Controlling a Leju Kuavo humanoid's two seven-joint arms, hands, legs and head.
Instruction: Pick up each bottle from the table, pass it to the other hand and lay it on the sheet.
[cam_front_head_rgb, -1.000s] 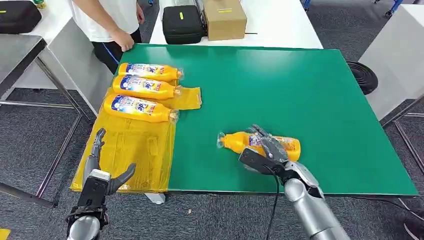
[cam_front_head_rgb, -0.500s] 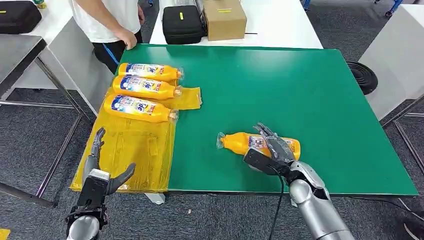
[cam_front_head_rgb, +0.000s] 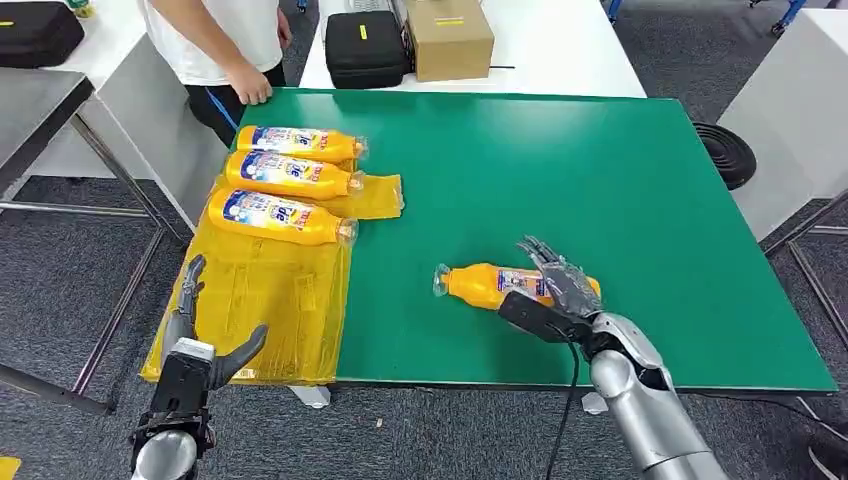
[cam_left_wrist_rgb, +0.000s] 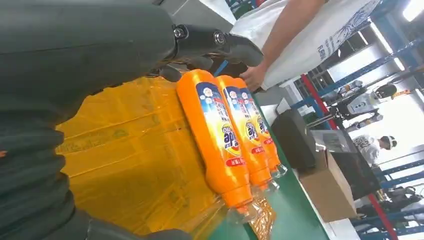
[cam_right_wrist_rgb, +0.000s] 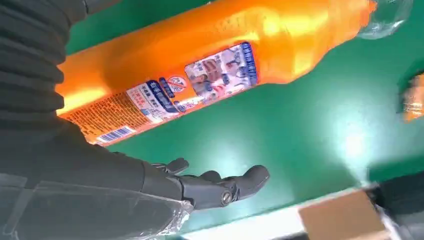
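Observation:
One orange bottle (cam_front_head_rgb: 485, 285) lies on its side on the green table (cam_front_head_rgb: 600, 180) near the front edge, cap pointing left. My right hand (cam_front_head_rgb: 557, 290) hovers over its base end with fingers spread; the right wrist view has the bottle (cam_right_wrist_rgb: 200, 55) beside the hand (cam_right_wrist_rgb: 75, 165), thumb (cam_right_wrist_rgb: 230, 185) apart from it. Three more orange bottles (cam_front_head_rgb: 298, 143) (cam_front_head_rgb: 290, 174) (cam_front_head_rgb: 275, 216) lie side by side on the yellow sheet (cam_front_head_rgb: 260, 300) at the table's left. My left hand (cam_front_head_rgb: 195, 345) hangs open by the sheet's front corner, and its wrist view looks along the sheet (cam_left_wrist_rgb: 125, 165) at those bottles (cam_left_wrist_rgb: 217, 135).
A person (cam_front_head_rgb: 215, 35) stands at the table's far left corner with a hand (cam_front_head_rgb: 250, 90) on its edge. A black case (cam_front_head_rgb: 365, 45) and a cardboard box (cam_front_head_rgb: 450, 35) sit on the white table behind. A metal table (cam_front_head_rgb: 40, 100) stands at the left.
My right hand has slid a little to the right along the bottle toward its base, fingers spreading. The bottle and my left hand have stayed put.

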